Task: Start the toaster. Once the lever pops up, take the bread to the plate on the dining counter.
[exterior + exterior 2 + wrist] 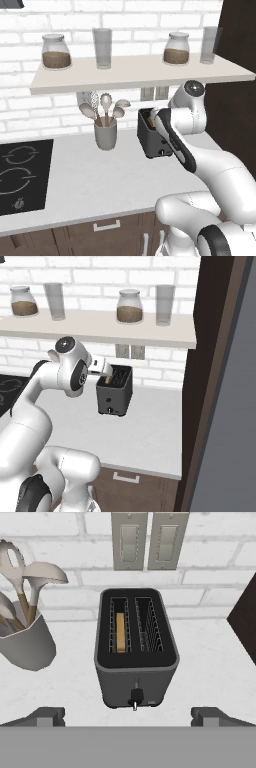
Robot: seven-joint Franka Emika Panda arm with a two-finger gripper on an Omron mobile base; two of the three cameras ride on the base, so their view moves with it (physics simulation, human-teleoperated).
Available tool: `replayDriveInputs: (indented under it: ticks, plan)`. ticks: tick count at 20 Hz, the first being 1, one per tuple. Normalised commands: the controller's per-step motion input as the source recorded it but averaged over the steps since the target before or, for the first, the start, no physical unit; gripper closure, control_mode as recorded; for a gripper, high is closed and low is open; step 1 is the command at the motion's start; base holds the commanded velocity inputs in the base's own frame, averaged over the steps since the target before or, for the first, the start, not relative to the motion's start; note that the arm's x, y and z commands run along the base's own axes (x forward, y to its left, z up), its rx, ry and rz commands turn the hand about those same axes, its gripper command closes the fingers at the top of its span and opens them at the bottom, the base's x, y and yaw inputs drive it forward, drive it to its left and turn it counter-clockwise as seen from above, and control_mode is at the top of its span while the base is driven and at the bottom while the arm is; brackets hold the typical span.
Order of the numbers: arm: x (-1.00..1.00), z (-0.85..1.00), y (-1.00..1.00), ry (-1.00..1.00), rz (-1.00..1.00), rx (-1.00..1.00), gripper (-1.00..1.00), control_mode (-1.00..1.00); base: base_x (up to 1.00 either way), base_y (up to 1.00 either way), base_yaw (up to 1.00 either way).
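Observation:
The dark grey toaster stands on the grey worktop against the brick wall, also seen as the toaster and the toaster. The bread, a tan slice, stands on edge in its left slot, sunk below the top. The small dark lever knob sits low on the toaster's front. My gripper hovers above and in front of the toaster, open, with nothing between its wide-set fingertips. The plate and the dining counter are out of view.
A grey utensil cup with spoons stands left of the toaster. The black hob lies further left. A shelf with jars and glasses hangs just above. A tall dark cabinet closes the right side.

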Motion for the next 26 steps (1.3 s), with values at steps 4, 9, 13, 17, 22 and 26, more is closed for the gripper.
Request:
replayDriveInputs:
  ticks: [4,9,13,17,22,26]
  plan:
    - [0.0,0.0,0.0,0.0,0.0,0.0,-1.0,-1.0,0.0,0.0,0.0]
    - [0.0,0.0,0.0,0.0,0.0,0.0,-1.0,-1.0,0.0,0.0,0.0]
    - [0.0,0.0,0.0,0.0,0.0,0.0,-1.0,-1.0,0.0,0.0,0.0]
    - [0.0,0.0,0.0,0.0,0.0,0.0,-1.0,-1.0,0.0,0.0,0.0]
    - [0.0,0.0,0.0,0.0,0.0,0.0,-1.0,-1.0,0.0,0.0,0.0]
    - [0.0,0.0,0.0,0.0,0.0,0.0,-1.0,-1.0,0.0,0.0,0.0]
